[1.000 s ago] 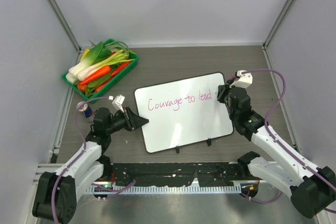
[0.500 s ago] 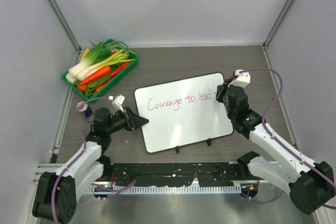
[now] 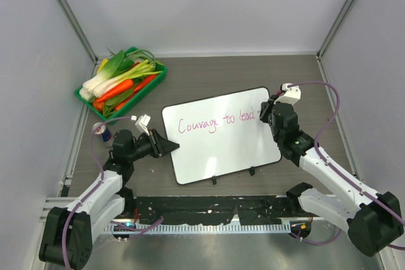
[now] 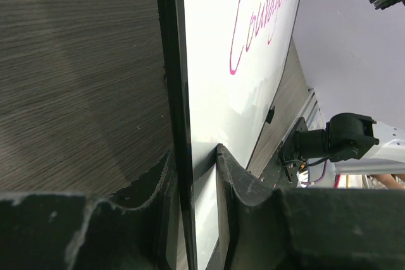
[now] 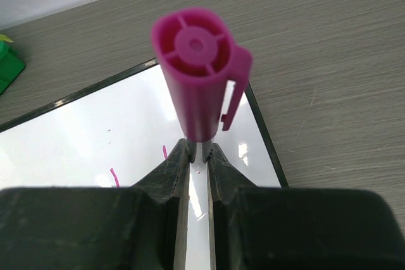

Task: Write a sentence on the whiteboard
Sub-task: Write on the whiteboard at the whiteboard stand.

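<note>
Whiteboard [image 3: 221, 153] stands propped at a slant on the wood-grain table [image 3: 221, 74], centre right of the top view, slightly rotated, with its two black clips on the near long edge. A green tray [image 3: 158, 75] of vegetables stands well apart at the far left.

Left gripper [image 3: 169, 146]: its fingers are clamped on the board's left frame edge. The left wrist view shows one finger on each side of the black frame, which anchors the board.

Right gripper [image 5: 198, 150]: its fingers are closed around a magenta marker [image 5: 201, 86], which is held cap end up at the board's right end, near the frame.

Sentence [image 3: 215, 122]: one line of pink cursive reading about "Courage to lead". The line is judged unfinished at its right end.

Marker tip: hidden behind the fingers, so contact with the board cannot be confirmed.

Step in hand, as judged, is adding the last letters. To do this well, hold the left clamp firm so the glossy board cannot slide. Press the tip lightly, use small strokes on the existing baseline, and compress the letters, since little white space remains before the right frame.
</note>
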Robot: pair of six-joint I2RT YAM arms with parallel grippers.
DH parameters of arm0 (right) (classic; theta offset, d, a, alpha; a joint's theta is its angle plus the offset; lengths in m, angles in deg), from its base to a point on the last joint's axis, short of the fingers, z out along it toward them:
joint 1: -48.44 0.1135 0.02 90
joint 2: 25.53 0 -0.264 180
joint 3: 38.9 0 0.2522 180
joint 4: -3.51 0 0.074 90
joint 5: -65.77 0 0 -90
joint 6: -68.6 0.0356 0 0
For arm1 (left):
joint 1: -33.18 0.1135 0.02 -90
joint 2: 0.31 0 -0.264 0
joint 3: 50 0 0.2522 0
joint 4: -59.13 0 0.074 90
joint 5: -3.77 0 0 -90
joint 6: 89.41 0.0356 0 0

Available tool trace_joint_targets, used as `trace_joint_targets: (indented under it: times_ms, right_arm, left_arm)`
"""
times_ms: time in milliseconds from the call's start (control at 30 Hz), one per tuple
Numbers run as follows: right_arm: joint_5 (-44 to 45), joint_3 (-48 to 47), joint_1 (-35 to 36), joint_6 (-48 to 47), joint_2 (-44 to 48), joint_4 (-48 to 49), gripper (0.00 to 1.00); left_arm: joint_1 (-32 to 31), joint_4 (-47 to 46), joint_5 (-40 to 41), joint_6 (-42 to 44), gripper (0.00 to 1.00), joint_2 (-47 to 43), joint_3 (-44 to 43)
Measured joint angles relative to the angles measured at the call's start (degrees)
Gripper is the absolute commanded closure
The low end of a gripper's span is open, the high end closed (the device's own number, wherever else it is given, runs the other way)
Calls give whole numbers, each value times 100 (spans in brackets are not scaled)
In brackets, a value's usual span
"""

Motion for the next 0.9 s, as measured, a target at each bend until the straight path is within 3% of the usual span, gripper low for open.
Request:
trace_joint_targets:
  times_ms: [900]
  right_arm:
    - [-304, 144, -2, 125, 319, -391, 98]
  left_arm:
    - [2, -7, -24, -2, 100, 0, 0]
